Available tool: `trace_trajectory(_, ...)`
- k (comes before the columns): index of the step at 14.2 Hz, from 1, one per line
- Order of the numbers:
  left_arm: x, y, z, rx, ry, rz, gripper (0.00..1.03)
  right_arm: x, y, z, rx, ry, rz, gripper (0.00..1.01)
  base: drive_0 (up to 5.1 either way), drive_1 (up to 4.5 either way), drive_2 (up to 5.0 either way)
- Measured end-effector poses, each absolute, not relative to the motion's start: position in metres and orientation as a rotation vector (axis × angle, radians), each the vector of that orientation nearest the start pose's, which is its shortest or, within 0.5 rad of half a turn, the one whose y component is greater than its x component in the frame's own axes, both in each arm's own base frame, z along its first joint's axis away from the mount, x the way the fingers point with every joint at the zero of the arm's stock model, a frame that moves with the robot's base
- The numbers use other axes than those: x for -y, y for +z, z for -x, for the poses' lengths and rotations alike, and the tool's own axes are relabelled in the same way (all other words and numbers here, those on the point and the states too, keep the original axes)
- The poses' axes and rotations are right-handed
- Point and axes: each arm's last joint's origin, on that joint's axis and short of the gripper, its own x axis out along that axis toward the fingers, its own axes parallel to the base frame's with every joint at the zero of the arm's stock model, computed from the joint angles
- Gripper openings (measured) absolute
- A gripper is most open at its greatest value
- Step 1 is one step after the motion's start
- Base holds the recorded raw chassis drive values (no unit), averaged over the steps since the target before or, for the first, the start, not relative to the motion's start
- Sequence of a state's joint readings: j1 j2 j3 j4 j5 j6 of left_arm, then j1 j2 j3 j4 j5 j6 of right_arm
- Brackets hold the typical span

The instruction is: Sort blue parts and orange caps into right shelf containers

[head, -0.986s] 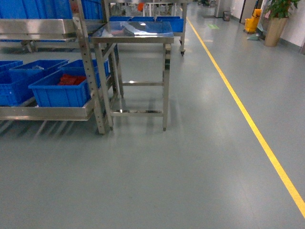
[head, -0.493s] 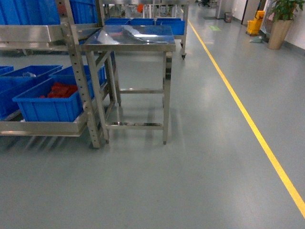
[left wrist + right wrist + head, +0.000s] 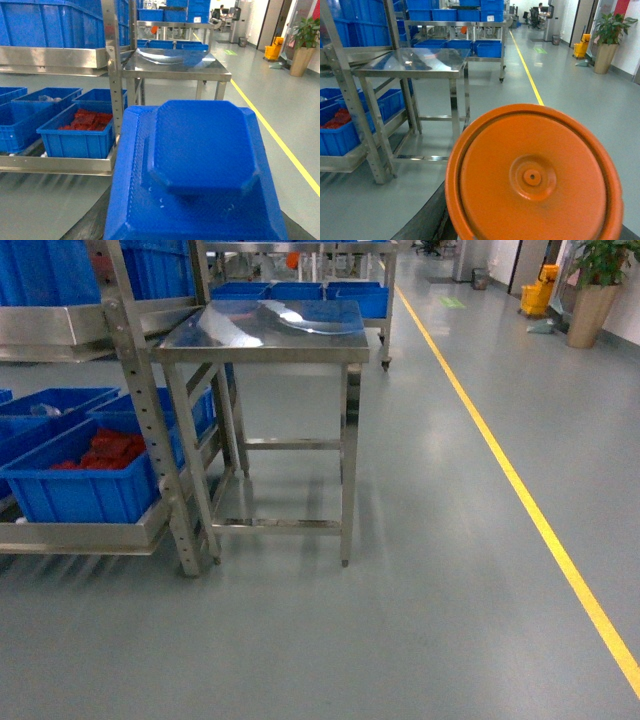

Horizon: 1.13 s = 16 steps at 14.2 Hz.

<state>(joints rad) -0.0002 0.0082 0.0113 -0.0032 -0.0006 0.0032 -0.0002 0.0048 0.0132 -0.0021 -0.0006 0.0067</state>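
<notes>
Head view is showing a steel desk (image 3: 262, 325) standing mid-left on the grey floor (image 3: 420, 570), with a steel shelf rack (image 3: 135, 410) touching its left side. On the rack's low shelf, a blue crate (image 3: 85, 490) is holding red pieces (image 3: 108, 448), and more blue crates (image 3: 55, 402) are sitting behind it, further left. Beyond the desk, another row of blue crates (image 3: 300, 290) is lying on a far shelf. A yellow line (image 3: 520, 500) is running along the floor on the right, from far to near. A potted plant (image 3: 592, 290) and a yellow bucket (image 3: 545, 285) are standing at the far right. Neither arm is showing in this view.

Left wrist view is being filled at the near edge by a blue part (image 3: 200, 175), angular and stepped, sitting right in front of the lens; the left tool is most likely holding the piece. Behind it, the rack, crates and desk are appearing on the left.

Right wrist view is being filled near and right by an orange cap (image 3: 535, 175), round with a raised rim and a small centre boss. The right tool is most likely holding the cap. The desk is standing far left of the cap.
</notes>
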Motion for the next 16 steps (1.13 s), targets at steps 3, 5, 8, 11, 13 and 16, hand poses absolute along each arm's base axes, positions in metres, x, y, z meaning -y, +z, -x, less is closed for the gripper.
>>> trace_trajectory(3, 0.0000, 0.1660, -0.0975, -0.004, 0.001, -0.003, 0.42, 0.0000, 0.1669, -0.0972, 0.001, 0.000, -0.007, 0.43, 0.0, 4.24, -4.3)
trace_trajectory(5, 0.0000, 0.1660, -0.0975, -0.005, 0.000, -0.003, 0.42, 0.0000, 0.1669, -0.0972, 0.001, 0.000, -0.007, 0.43, -0.1, 4.16, -4.4)
trace_trajectory(8, 0.0000, 0.1660, -0.0975, -0.004, 0.000, -0.003, 0.42, 0.0000, 0.1669, -0.0972, 0.001, 0.000, -0.006, 0.43, -0.1, 4.13, -4.4)
trace_trajectory(11, 0.0000, 0.1667, -0.0975, 0.003, 0.001, -0.003, 0.42, 0.0000, 0.1673, -0.0972, 0.005, 0.000, -0.006, 0.43, 0.0, 4.23, -4.3)
trace_trajectory(13, 0.0000, 0.1661, -0.0975, -0.004, 0.001, -0.003, 0.42, 0.0000, 0.1675, -0.0972, 0.007, 0.000, -0.006, 0.43, 0.0, 4.23, -4.3)
trace_trajectory(16, 0.0000, 0.1658, -0.0975, -0.006, 0.002, -0.003, 0.42, 0.0000, 0.1669, -0.0972, 0.001, 0.000, -0.007, 0.43, 0.0, 4.16, -4.2)
